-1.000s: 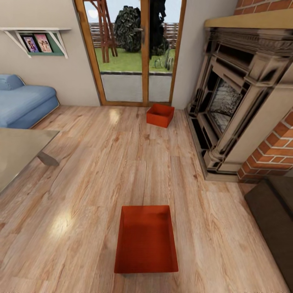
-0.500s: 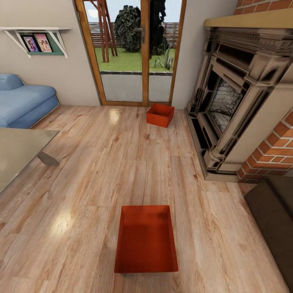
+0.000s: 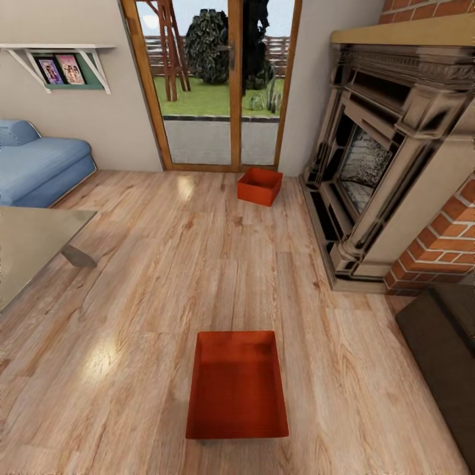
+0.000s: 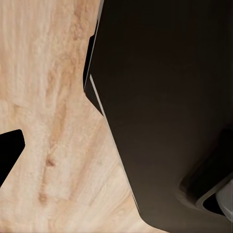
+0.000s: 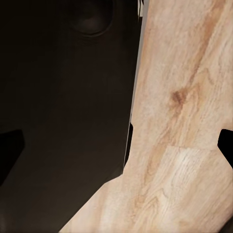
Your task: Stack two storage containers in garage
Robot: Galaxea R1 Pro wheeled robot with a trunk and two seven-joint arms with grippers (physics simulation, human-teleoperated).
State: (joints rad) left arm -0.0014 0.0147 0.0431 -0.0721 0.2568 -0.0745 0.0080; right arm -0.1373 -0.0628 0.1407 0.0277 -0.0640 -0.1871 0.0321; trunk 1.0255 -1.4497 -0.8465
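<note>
**Above the plank floor, tools empty, both bins down**

Over light wood plank floor (image 5: 184,97), right gripper (image 5: 121,150) spread wide: one black fingertip (image 5: 10,153) at one edge of its wrist view, the other at the opposite edge, bare boards between, nothing held, nothing touched. Beside it, a large dark part of the robot's own body (image 5: 63,97), details lost in shadow.

For the left gripper (image 4: 116,155), just one black fingertip (image 4: 9,153) over the boards; the other side swallowed by the dark body panel (image 4: 170,97), so spread impossible to tell. Nothing seen in its grasp.

From the head view, two orange-red storage containers, both upright, open-topped and empty, thin plain walls, resting on the planks of the living room. Far container (image 3: 260,187) just beside the fireplace (image 3: 389,165), at the end nearest the glass doors (image 3: 211,86). Near container (image 3: 237,386) well apart from the fireplace, out on open floor, long side running away from the camera, inner base fully visible.

Across the room from the fireplace, blue sofa (image 3: 39,168) and a glass tabletop (image 3: 33,247), both cut off by the frame edge.
</note>
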